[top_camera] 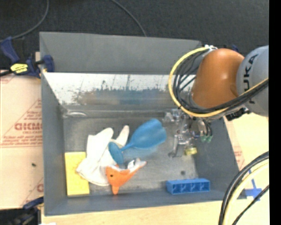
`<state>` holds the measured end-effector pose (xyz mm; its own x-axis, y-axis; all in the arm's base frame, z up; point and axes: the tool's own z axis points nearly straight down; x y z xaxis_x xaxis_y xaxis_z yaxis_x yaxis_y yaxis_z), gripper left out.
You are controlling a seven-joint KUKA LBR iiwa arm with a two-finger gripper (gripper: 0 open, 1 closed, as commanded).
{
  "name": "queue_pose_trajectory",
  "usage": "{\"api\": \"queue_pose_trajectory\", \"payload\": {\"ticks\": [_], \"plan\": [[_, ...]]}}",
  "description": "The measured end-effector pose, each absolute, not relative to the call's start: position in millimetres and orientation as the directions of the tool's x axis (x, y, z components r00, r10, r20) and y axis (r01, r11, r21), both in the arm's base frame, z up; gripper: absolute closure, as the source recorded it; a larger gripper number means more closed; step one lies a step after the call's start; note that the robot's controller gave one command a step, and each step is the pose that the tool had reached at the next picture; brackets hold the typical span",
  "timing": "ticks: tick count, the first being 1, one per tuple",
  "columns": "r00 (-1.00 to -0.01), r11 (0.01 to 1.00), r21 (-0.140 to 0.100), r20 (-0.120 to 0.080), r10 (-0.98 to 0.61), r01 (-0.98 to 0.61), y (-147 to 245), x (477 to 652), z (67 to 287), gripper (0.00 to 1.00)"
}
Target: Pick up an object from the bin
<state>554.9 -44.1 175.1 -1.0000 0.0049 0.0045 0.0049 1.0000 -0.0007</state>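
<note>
My gripper [180, 138] hangs low over the right half of the bin floor, under the arm's orange cover. Just to its left lies a blue bulb-shaped thing [147, 134], its narrow end pointing down-left; the gripper is beside it, not around it. A blue rectangular block with holes [188, 186] lies against the near wall, below the gripper. Nothing shows between the gripper's tips.
Left of the blue bulb lies a crumpled white cloth or glove [100, 154]. An orange fish-like toy [117, 176] rests at its lower edge. A flat yellow block [76, 173] sits in the near left corner. Bare floor shows around the gripper.
</note>
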Motion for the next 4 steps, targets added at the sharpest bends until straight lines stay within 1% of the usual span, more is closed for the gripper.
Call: {"api": "queue_pose_trajectory", "payload": {"ticks": [1,2,3,4], "plan": [[-1.0,1.0,-0.001,-0.004,0.004,0.004,-44,556.5,180,0.0],[-0.997,0.997,0.001,-0.025,0.071,0.071,-4,569.7,112,0.0],[-0.997,0.997,0.0,-0.016,0.078,0.078,-8,566.8,120,0.0],[-0.99,0.99,0.005,-0.037,0.14,0.139,28,578.3,78,0.0]]}}
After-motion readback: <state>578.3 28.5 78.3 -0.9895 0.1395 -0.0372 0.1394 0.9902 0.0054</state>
